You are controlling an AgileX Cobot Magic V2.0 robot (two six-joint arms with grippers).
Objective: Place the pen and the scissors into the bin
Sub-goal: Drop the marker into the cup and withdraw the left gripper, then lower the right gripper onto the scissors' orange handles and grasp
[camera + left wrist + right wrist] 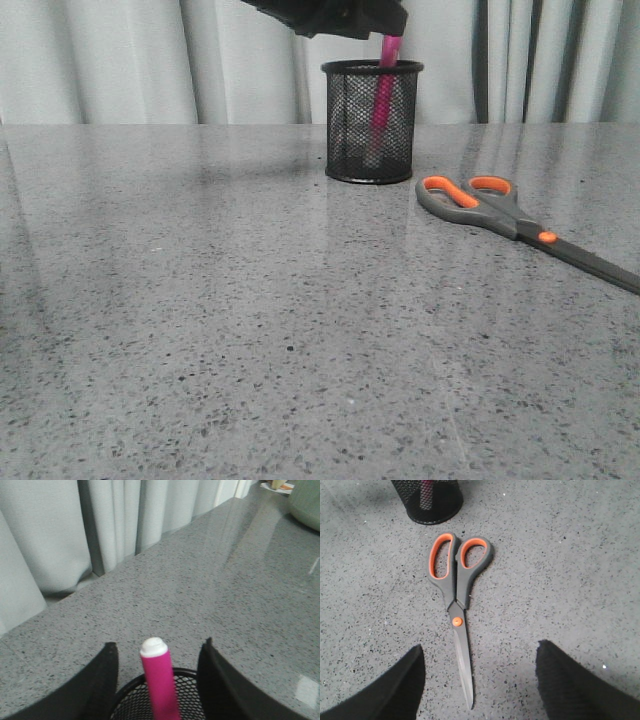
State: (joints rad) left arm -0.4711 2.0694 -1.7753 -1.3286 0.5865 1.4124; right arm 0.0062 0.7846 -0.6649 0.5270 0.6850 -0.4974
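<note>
Over the bin [372, 120], the left end effector [159, 680] hangs open around the pen [384, 90] standing inside; rising carelessly could snag it. At four o'clock, scissors [520, 225] lie flat on the table [200, 300] under the open, empty right end effector [480, 680].

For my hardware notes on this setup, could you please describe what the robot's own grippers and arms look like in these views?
Both grippers are black. The left gripper shows two broad, smooth, matte jaws with rounded upper corners. The right gripper has similar wide dark jaws, one with a finely textured surface. In the front view only a black, angular housing shows at the top edge. No cables, markings or labels are visible.
</note>
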